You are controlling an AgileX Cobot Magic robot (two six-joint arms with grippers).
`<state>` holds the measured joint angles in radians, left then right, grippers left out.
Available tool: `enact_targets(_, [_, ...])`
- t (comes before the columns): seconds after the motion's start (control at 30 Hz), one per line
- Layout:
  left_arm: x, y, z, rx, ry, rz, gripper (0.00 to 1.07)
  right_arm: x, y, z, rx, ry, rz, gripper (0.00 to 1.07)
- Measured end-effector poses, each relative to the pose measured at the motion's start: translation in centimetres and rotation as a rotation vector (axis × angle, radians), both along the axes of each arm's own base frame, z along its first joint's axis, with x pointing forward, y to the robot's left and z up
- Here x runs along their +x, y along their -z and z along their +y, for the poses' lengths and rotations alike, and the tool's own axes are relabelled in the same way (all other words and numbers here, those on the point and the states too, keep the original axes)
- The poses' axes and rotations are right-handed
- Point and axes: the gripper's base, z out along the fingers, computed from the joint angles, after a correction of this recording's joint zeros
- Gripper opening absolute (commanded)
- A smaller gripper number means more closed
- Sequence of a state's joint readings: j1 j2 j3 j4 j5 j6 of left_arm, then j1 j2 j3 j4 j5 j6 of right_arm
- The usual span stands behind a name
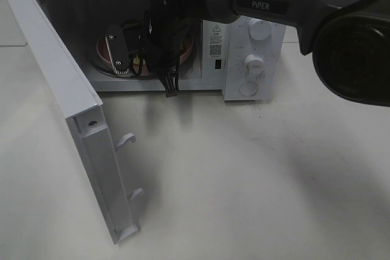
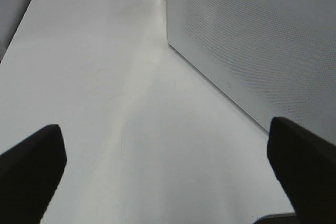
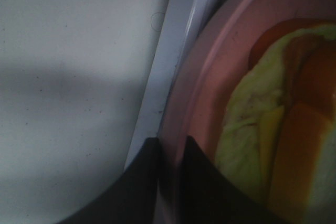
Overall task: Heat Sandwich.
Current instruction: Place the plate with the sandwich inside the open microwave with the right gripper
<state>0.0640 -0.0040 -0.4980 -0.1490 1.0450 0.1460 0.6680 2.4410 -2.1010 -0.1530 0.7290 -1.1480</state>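
- The microwave stands with its door swung wide, and the pink plate is already inside the cavity, so loading looks done or very nearly so.
- The sandwich lies on that plate, inside the oven with it. It is orange-brown bread with pale green lettuce and yellow cheese showing.
- The right gripper reaches in from the front, one finger on each side of the plate's rim with barely a sliver of room. Whether they are pinching the rim or resting loose, I cannot tell.
- The left gripper is spread wide with nothing between its fingers. It hovers over the table beside a perforated white panel of the microwave — side wall or door, I cannot tell.
- Left to do, as I judge it: free the plate, draw the right arm out, shut the door and turn a knob to start the heating.
- Only the right wrist view shows the sandwich clearly — from the high camera the arm hides part of it. Only the high camera shows the door and knobs. The left gripper appears in its own wrist view alone.
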Motion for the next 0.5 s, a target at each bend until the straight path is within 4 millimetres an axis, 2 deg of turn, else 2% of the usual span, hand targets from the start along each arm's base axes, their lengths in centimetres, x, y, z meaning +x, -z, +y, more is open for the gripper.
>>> enact_targets(0.03, [0.00,0.00,0.00,0.000,0.000,0.000,1.01,0.00,0.00,0.00,0.000,0.000,0.000,0.20])
enact_targets(0.13, [0.00,0.00,0.00,0.000,0.000,0.000,1.01,0.09,-0.11,0.07,0.021,0.025,-0.004,0.37])
enact_targets(0.17, [0.00,0.00,0.00,0.000,0.000,0.000,1.01,0.14,-0.15,0.13,0.040,0.047,-0.006,0.46])
enact_targets(0.2, [0.00,0.00,0.00,0.000,0.000,0.000,1.01,0.14,-0.15,0.13,0.040,0.047,-0.006,0.46])
enact_targets(0.3, [0.00,0.00,0.00,0.000,0.000,0.000,1.01,0.16,-0.16,0.15,0.063,0.087,0.002,0.60])
enact_targets(0.33, [0.00,0.00,0.00,0.000,0.000,0.000,1.01,0.16,-0.16,0.15,0.063,0.087,0.002,0.60])
enact_targets(0.37, [0.00,0.00,0.00,0.000,0.000,0.000,1.01,0.16,-0.16,0.15,0.065,0.091,0.003,0.67])
enact_targets(0.47, [0.00,0.00,0.00,0.000,0.000,0.000,1.01,0.16,-0.16,0.15,0.071,0.103,0.006,0.78])
enact_targets(0.5, [0.00,0.00,0.00,0.000,0.000,0.000,1.01,0.16,-0.16,0.15,0.071,0.103,0.006,0.78])
